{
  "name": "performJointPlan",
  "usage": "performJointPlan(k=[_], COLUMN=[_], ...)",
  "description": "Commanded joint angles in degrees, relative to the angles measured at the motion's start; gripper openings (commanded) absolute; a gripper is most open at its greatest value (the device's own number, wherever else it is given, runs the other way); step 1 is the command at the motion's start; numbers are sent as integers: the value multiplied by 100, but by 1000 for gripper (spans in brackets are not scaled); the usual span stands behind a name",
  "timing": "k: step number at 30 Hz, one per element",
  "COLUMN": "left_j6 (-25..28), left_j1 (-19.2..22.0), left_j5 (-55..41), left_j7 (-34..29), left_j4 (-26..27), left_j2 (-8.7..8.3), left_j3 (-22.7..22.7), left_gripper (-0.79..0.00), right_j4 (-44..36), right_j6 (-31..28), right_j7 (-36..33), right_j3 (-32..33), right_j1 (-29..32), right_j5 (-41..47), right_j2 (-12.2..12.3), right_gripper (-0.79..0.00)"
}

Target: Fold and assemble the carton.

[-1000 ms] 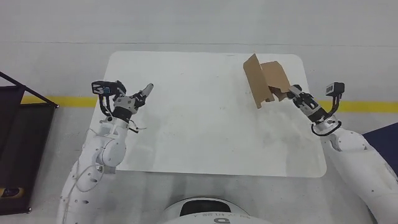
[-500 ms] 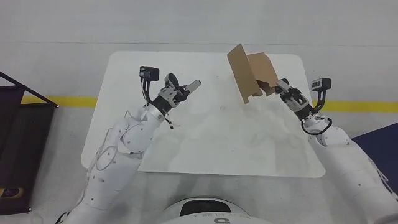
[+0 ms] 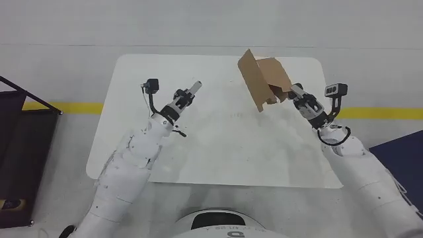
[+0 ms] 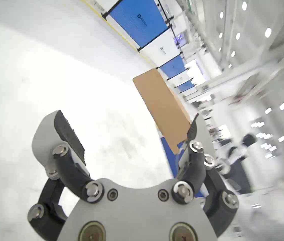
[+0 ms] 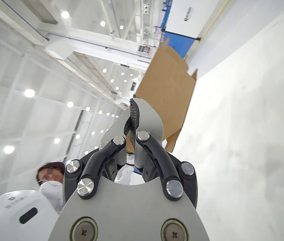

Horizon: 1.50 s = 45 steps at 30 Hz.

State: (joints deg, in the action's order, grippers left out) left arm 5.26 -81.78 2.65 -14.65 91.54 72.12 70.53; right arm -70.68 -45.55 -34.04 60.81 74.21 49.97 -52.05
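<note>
The brown carton (image 3: 263, 79) stands partly unfolded above the back right part of the white table (image 3: 218, 145), one panel upright and tilted. My right gripper (image 3: 291, 91) is shut on the carton's near flap (image 5: 167, 94), holding it up off the table. My left gripper (image 3: 192, 90) hovers over the table's middle left, open with nothing between its fingers, well to the left of the carton. In the left wrist view the carton (image 4: 163, 107) floats ahead of the open left gripper (image 4: 129, 129), apart from it.
The white table carries nothing else. A black frame (image 3: 26, 152) stands off the table's left side, and a yellow floor line (image 3: 377, 113) runs beneath the table. Blue and white panels (image 4: 142, 23) stand in the room behind.
The right gripper has carried the carton leftward and toward the table's middle. The left arm has swung in from the left edge toward the middle and turned its wrist.
</note>
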Motion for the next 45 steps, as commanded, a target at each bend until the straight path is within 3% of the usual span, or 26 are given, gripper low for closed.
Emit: performJointPlan(k=[1,14,22,26,30,34,39,45], left_j6=[-42,627,733,729,746,792,751,553], left_j1=[131,398,635,726,742,716,669,605], left_j5=[-919,-2817,-3045,-3021,-3008,-2830,-2432,-1887], left_j7=[-198,-1098,-1378,-1420,-1485,-1529,-1484,-1262], left_j4=[-251,-730,-860,-946,-885,-739,-600,-486], left_j2=[34,249,306,331,339,325,297,270], left_j3=[-84,-707,-848,-930,-957,-933,-903,-898], left_gripper=[0,0,0,-123,-385,-520,-782,-785], right_j4=[-29,158,-34,-100,-91,-15,32,-83], right_j6=[-57,187,360,422,480,706,833,869], right_j7=[-182,-708,-729,-712,-658,-781,-881,-1137], right_j3=[-94,-627,-641,-612,-544,-448,-313,-80], right_j1=[-33,-393,-287,-231,-163,-110,-99,-54], right_j5=[476,566,304,187,176,255,81,-299], right_j2=[-75,-461,-555,-591,-623,-634,-639,-602], right_gripper=[-785,-785,-785,-785,-785,-785,-785,-785])
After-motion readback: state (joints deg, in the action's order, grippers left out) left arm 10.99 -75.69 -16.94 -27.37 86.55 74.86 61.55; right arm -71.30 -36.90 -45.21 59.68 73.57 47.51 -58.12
